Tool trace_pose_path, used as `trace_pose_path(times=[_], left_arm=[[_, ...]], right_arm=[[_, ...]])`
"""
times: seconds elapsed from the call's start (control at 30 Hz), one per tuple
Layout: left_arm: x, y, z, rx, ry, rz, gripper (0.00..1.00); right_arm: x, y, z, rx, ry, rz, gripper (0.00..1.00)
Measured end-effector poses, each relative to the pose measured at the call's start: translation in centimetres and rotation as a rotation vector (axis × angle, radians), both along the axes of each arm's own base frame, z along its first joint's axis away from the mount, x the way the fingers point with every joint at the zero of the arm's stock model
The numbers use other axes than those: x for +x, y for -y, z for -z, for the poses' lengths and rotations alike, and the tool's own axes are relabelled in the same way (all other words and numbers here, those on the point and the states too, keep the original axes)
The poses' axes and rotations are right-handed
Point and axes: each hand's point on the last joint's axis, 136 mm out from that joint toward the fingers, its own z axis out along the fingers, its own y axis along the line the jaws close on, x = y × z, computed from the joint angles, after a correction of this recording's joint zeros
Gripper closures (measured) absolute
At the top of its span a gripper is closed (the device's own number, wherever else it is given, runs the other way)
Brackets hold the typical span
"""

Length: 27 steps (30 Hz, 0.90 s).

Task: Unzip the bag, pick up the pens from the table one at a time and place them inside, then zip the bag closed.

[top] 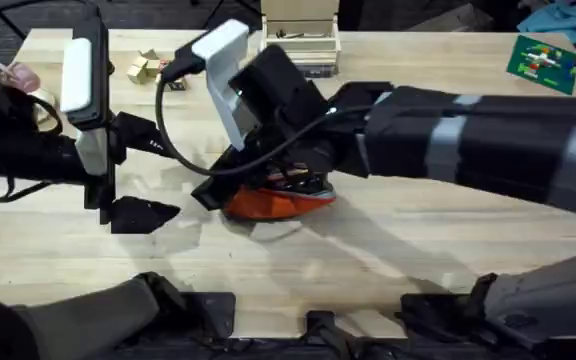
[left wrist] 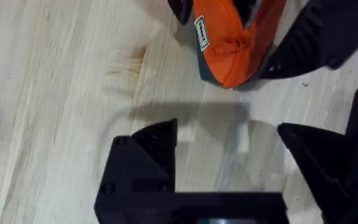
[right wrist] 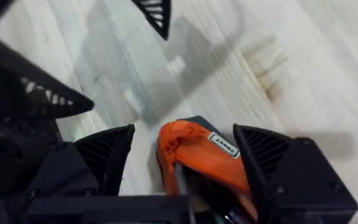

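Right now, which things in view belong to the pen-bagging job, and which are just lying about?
Belonging to the job:
- orange pencil pouch, its end between the right gripper's open fingers
- left gripper, open, over bare table

Lying about:
- green packet, far right corner
- small wooden blocks, far left
- pale box, far edge
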Motion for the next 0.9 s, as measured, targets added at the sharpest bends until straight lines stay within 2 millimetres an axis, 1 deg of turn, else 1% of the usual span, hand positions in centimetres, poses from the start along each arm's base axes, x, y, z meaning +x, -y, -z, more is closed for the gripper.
trace_pose_path(times=[0.07, 0.17, 0.23, 0.3, 0.4, 0.47, 0.53, 0.67, 0.77, 0.8, 0.9], left_arm=[[0.0, 0.0, 0.0, 0.000, 0.000, 0.000, 0.008], [0.0, 0.0, 0.0, 0.000, 0.000, 0.000, 0.008], [0.0, 0.0, 0.0, 0.000, 0.000, 0.000, 0.008], [0.0, 0.0, 0.0, 0.000, 0.000, 0.000, 0.008], [0.0, 0.0, 0.0, 0.000, 0.000, 0.000, 0.008], [0.0, 0.0, 0.0, 0.000, 0.000, 0.000, 0.008], [0.0, 0.0, 0.0, 0.000, 0.000, 0.000, 0.008], [0.0, 0.0, 0.0, 0.000, 0.000, 0.000, 0.007], [0.0, 0.0, 0.0, 0.000, 0.000, 0.000, 0.008], [0.0, 0.0, 0.0, 0.000, 0.000, 0.000, 0.008], [0.0, 0.0, 0.0, 0.000, 0.000, 0.000, 0.007]], right_arm=[[0.1, -0.1, 0.8, -0.007, -0.034, 0.025, 0.052], [0.1, -0.1, 1.4, -0.012, -0.067, 0.054, 0.068], [0.1, -0.1, 1.6, -0.012, -0.080, 0.067, 0.112], [0.1, -0.1, 1.6, -0.011, -0.086, 0.073, 0.193], [0.1, -0.1, 1.6, -0.009, -0.095, 0.082, 0.400], [0.1, -0.1, 1.6, -0.009, -0.098, 0.085, 0.506], [0.0, 0.0, 1.6, -0.010, -0.100, 0.086, 0.598], [0.0, 0.0, 1.7, -0.014, -0.106, 0.088, 0.749], [-0.1, 0.0, 1.7, -0.013, -0.107, 0.088, 0.932], [-0.1, 0.0, 1.7, -0.013, -0.107, 0.089, 0.960], [-0.1, 0.0, 1.7, -0.013, -0.107, 0.089, 0.969]])
